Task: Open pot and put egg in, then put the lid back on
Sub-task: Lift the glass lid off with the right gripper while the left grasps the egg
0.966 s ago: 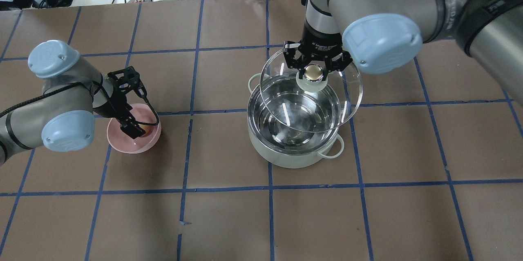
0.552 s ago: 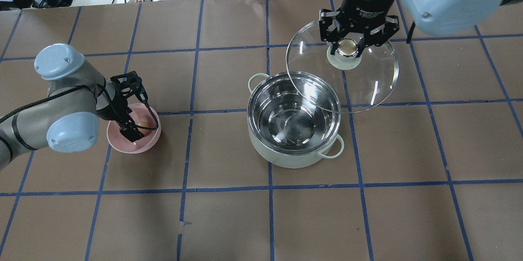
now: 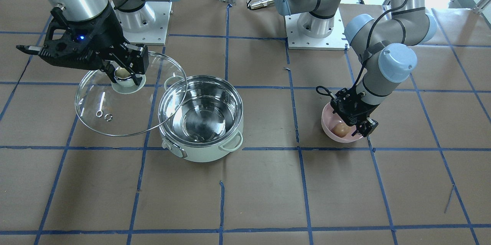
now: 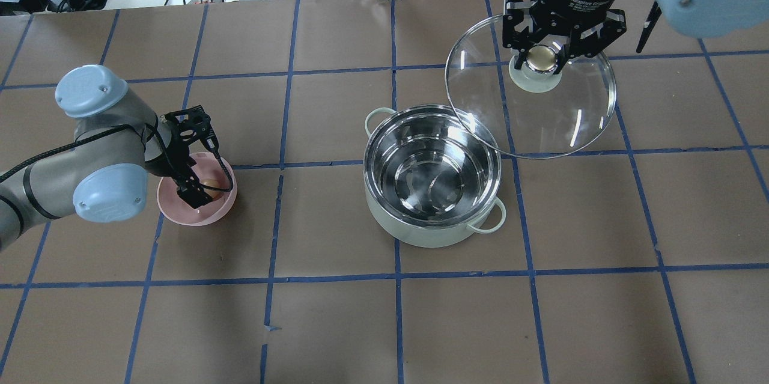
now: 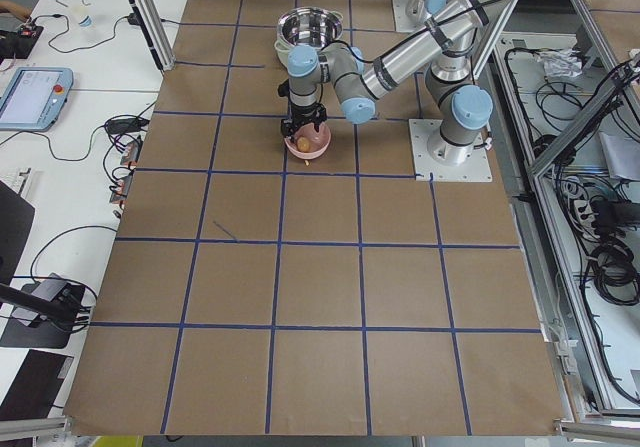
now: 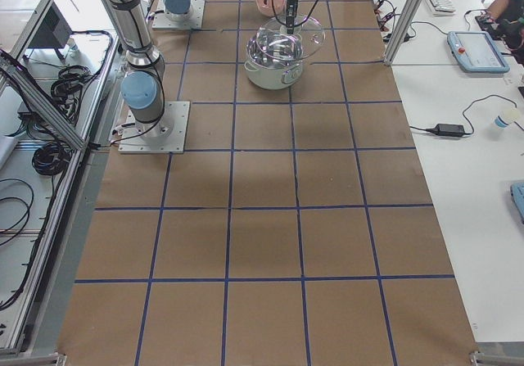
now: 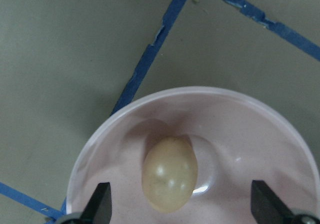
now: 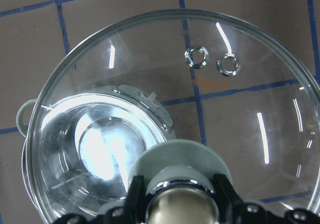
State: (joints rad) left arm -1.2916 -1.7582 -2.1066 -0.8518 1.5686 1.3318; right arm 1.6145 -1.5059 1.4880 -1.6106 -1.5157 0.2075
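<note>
The pot (image 4: 434, 175) is parked open around the middle of the table (image 4: 336, 324), well away from every edge. Its shiny steel inside is on show and nothing is seen in it. The two loop handles are stuck out on opposite sides, and the front knob is turned toward the operators' edge.

The lid (image 4: 559, 119) is off and held up in the air, shifted toward the operators' edge and the table's end on the robot's right. It looks tipped a little. In the overhead view its metal rim just overlaps the pot's rim, but whether the two touch can't be called from these angles. The golden knob (image 4: 542, 58) is clamped by the right gripper (image 3: 123, 73), with a finger pressed in on each side, so the whole lid is carried by that knob.

The egg (image 7: 170, 175) isn't in the pot yet. It's laid in the bottom of a pink bowl (image 7: 240, 129), which is set toward the table's end on the robot's left, well apart from the pot. The left gripper (image 7: 183, 210) is lowered into the bowl with its fingers (image 7: 102, 206) spread wide, one on either side of the egg. Bare bowl is seen between each finger and the shell, so nothing is gripped there.

The brown tabletop is gridded with blue tape lines (image 4: 282, 161), and one of them is run under the bowl's edge.
</note>
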